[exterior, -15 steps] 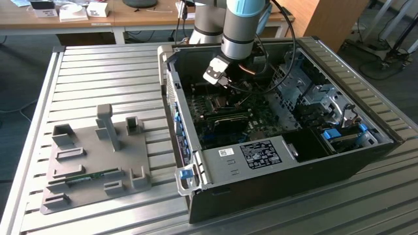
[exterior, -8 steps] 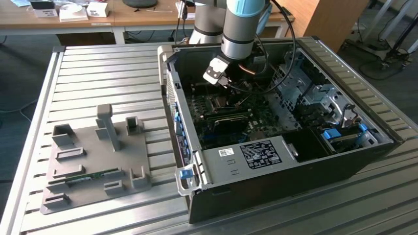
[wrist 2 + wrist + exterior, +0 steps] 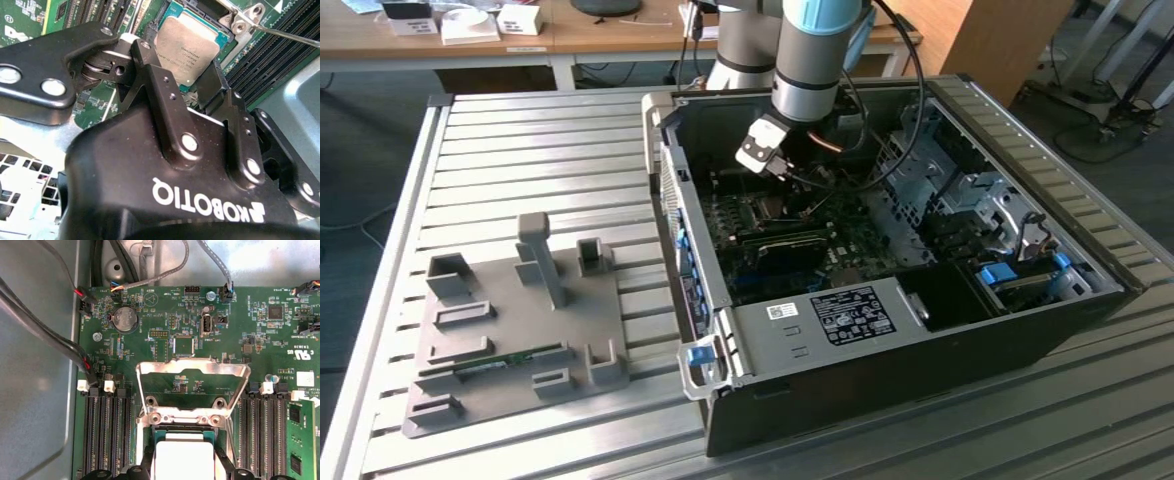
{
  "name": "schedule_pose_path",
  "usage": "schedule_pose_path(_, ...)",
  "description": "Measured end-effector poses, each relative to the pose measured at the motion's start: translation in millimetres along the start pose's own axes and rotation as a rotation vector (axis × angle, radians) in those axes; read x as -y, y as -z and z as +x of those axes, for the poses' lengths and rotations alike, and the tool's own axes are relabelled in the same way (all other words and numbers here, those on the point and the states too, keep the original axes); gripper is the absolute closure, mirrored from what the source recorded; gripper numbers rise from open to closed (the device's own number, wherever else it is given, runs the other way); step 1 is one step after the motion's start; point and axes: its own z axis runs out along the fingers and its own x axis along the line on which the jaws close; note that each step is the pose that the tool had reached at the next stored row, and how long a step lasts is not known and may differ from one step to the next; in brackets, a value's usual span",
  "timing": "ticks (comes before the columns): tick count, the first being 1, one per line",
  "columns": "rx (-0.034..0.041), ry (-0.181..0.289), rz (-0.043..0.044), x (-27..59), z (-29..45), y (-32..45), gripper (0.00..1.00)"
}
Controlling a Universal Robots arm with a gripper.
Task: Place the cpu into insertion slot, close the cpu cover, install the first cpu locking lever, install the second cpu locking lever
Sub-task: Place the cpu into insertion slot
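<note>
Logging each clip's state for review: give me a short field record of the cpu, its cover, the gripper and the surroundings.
cpu: silvery top up, at the socket; whether it is fully seated cannot be told
cpu cover: open, tilted back from the socket
gripper: reaching down into the computer case, right at the cpu
fixture plate: grey, on the table beside the case, at the exterior view's left

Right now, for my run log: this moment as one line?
gripper: jaws shut on the cpu | cpu: at the socket, seating unclear | cpu cover: open
</note>
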Motion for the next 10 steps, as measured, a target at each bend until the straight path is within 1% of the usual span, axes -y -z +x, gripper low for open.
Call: schedule_pose_path(10,-0.0006,0.0,0.0,0.1,0.0,-2.4,0.46)
